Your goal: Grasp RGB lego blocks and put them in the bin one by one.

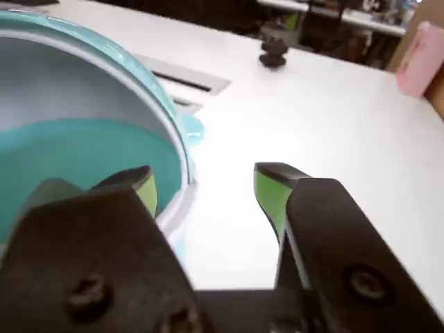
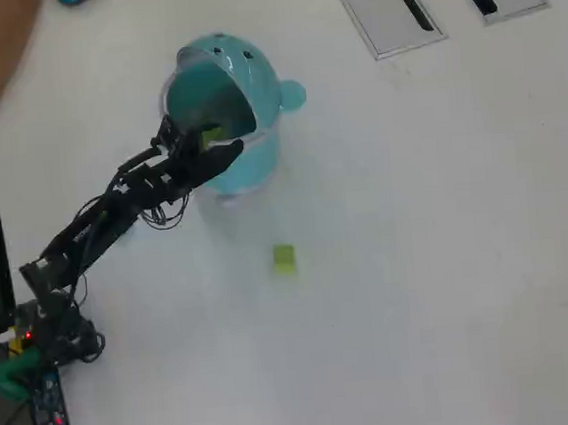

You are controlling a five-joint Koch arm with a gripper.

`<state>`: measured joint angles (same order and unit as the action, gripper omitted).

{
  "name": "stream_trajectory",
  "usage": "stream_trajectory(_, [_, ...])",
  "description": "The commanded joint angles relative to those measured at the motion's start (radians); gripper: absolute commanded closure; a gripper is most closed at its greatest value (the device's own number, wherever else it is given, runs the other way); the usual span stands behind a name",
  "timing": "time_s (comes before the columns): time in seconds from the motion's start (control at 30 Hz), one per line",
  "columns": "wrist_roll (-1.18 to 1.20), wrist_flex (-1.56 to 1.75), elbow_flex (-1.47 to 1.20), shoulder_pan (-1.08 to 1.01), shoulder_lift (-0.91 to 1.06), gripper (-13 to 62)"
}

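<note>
The RGB lego blocks: only one is visible now, a yellow-green block (image 2: 284,259) lying alone on the white desk (image 2: 445,259), well apart from the bin (image 2: 254,87) and below it in the overhead view. No blue or red block shows in either view; whether any is already inside the bin I cannot tell.

The gripper (image 1: 205,191) hangs at the bin's rim. In the wrist view the fingers (image 1: 270,191) stand about half open w/ the bin's rim showing between them, one over the bin's opening and one over the desk. Their pads are green.

Handling, as a judgement: the block is small, stiff plastic, prob. very light and w/ smooth sides, so it can slip or pop out if pinched off-centre. Best to take it on two opposite flat faces, fingers low near the desk and squared to the block, not on the corners. It will not break.

Count: 1 block seen, 1 bin w/ lid open, 1 arm, 2 grey panels w/ black slots (image 2: 386,8) at the top of the overhead view. A small dark object (image 1: 272,50) stands far on the desk in the wrist view.
</note>
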<state>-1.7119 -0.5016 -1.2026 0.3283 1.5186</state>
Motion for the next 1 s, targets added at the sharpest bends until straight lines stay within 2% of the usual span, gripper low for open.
stream_trajectory(0.0, [0.006, -0.017, 0.026, -0.018, 0.077, 24.0])
stream_trajectory(0.27, [0.009, -0.112, -0.153, -0.118, 0.175, 23.8])
stream_trajectory(0.57, [0.216, -0.155, -0.318, -0.224, 0.184, 24.1])
stream_trajectory(0.97, [0.419, -0.316, -0.255, -0.170, 0.060, 24.3])
